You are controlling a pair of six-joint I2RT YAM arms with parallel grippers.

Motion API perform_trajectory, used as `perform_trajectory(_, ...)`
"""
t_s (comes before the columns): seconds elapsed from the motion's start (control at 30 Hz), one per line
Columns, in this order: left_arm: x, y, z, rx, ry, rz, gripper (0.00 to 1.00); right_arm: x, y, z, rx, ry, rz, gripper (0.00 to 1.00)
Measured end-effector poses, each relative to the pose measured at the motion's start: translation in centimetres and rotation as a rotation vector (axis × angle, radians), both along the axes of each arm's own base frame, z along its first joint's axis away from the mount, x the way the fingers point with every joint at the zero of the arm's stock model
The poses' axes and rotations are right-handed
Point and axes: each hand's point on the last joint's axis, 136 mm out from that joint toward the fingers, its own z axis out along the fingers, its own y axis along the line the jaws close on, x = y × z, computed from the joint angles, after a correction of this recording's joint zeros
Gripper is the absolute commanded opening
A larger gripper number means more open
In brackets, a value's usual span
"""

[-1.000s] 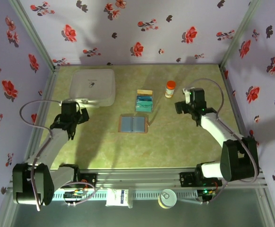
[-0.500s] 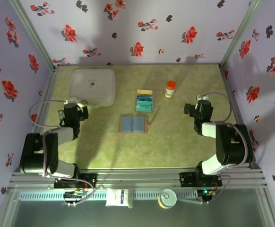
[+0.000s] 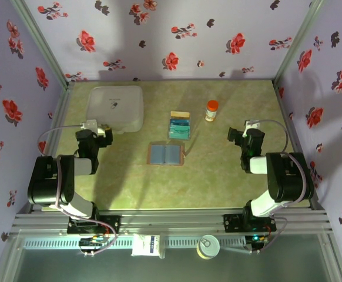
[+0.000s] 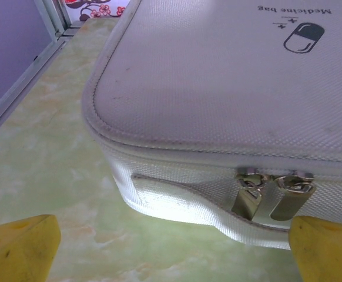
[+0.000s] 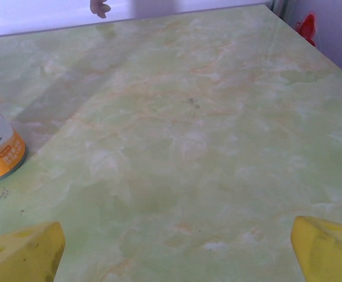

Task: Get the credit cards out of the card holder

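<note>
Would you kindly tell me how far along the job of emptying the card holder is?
Not begun, it seems: the credit cards are still in the card holder, which lies open and flat, its pockets apparently filled. In hand: nothing; the left gripper, jaws open, faces the white bag, and the right gripper, jaws open, sits over bare table near the bottle. Left: taking the cards out.

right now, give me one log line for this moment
left gripper open, by white bag | right gripper open, near bottle | cards apparently still in wallet | wallet open, flat
</note>
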Motion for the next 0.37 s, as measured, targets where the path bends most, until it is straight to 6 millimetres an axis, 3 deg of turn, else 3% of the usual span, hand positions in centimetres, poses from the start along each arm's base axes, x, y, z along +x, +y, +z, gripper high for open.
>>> perform_trajectory(0.37,0.17,-0.14,0.38,0.001,-0.016,-0.009,1.00,0.02,0.06,0.04,0.002,-0.002,0.003,0.99)
